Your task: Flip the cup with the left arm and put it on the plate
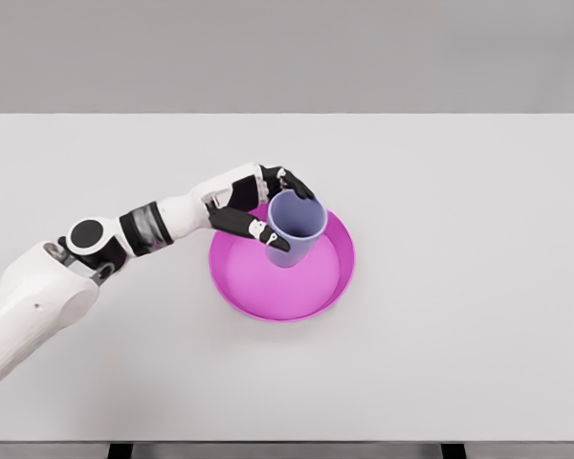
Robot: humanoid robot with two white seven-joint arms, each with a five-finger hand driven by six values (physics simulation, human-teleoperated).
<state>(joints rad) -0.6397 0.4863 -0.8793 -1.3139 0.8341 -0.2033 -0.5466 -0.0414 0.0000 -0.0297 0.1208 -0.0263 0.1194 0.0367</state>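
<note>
A lavender cup [296, 228] stands upright with its mouth facing up, over the back part of a magenta plate [306, 292] in the middle of the table. My left hand [273, 206] reaches in from the lower left and wraps the cup from its left side. The thumb [253, 228] lies across the cup's front and the other fingers curl behind its rim. I cannot tell whether the cup's base touches the plate. The right arm is out of sight.
The white table [459, 191] spans the whole width of the view, its front edge near the bottom of the picture. Nothing else stands on it besides the plate.
</note>
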